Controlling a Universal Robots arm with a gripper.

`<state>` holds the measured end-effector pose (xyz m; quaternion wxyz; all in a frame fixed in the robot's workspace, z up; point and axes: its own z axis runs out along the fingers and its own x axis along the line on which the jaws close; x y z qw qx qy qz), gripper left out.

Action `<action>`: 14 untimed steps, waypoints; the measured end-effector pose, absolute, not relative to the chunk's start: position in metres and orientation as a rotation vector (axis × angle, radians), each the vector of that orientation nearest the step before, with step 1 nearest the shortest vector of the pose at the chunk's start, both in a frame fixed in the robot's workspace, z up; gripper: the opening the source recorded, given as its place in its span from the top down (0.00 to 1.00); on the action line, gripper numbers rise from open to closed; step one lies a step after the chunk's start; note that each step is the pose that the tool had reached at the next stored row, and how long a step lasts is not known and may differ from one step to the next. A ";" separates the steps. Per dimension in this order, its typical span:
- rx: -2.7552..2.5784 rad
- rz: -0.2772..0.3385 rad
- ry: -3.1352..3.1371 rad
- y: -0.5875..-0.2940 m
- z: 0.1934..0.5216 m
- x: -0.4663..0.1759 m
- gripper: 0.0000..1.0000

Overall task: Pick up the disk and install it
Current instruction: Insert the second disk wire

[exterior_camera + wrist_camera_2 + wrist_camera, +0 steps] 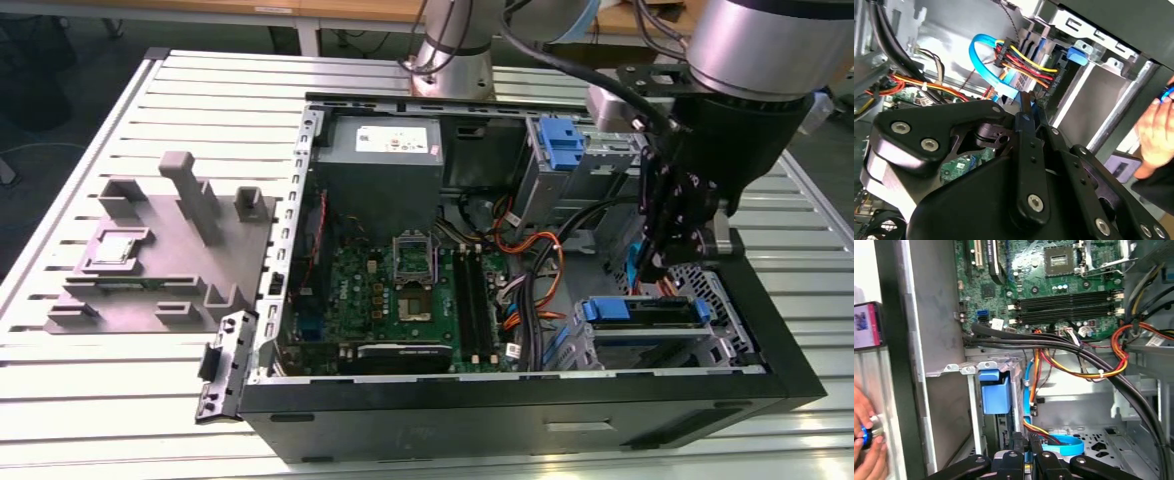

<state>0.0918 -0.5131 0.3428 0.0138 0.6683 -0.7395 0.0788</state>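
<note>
Install step, by my read: gripper (663,262) is hovering inside the open case (534,410), fingers pinched together on the blue cable, just above the disk (643,312) sitting in its bay; next move calls for seating confirmation.

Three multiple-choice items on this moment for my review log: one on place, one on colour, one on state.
1. Where is the gripper?
A. Over the grey holder block
B. Inside the computer case, at the exterior view's right
C. Over the table, outside everything

2. What colour is the looped flat cable?
A. Blue
B. Green
C. White

3. The computer case is:
A. Closed
B. Open, motherboard showing
C. Upside down

Key: B, it hangs within the case walls; A, the loop is light blue in both wrist views; B, the board lies exposed from above.
</note>
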 end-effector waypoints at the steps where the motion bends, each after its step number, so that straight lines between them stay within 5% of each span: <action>1: 2.085 0.240 -2.308 -0.515 0.343 0.092 0.84; 14: 2.118 0.176 -2.353 -0.542 0.341 0.091 0.84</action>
